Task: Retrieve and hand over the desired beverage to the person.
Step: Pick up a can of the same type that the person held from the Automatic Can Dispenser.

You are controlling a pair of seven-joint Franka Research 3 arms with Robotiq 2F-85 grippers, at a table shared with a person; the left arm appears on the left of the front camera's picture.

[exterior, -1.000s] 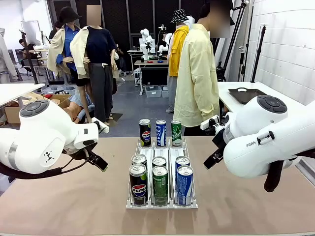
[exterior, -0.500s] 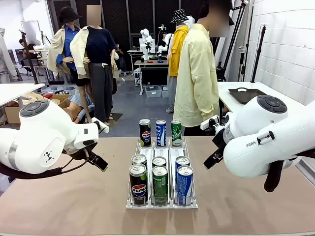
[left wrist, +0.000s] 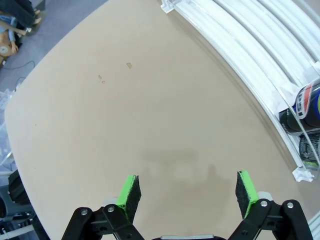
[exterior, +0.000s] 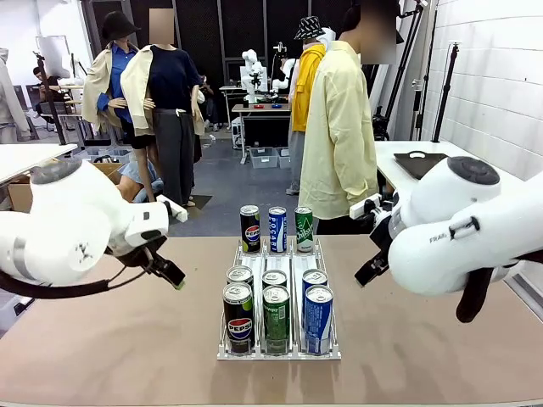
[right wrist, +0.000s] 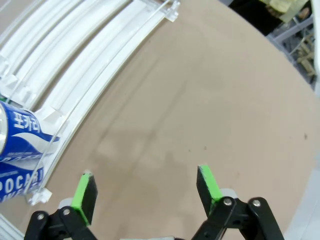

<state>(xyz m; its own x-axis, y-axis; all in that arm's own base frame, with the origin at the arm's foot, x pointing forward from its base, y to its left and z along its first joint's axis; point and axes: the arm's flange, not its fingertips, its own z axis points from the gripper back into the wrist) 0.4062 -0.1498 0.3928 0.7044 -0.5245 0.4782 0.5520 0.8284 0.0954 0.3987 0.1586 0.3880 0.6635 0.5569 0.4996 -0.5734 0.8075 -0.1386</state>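
Matte tan surface (exterior: pixel 110 356), smooth and flat. Person (exterior: pixel 339 144) in a loose pale-yellow shirt stands at the far edge, just behind the rack. Glossy white rounded arms on either side. Clear plastic rack (exterior: pixel 293 261) with three lanes sits mid-surface. Nine cylindrical metal cans (exterior: pixel 275 318) stand upright in it, six bunched at the near end, three at the far end. Left gripper (left wrist: pixel 187 187) and right gripper (right wrist: pixel 145 187), black with green pads, are both spread apart and empty over bare surface beside the rack.
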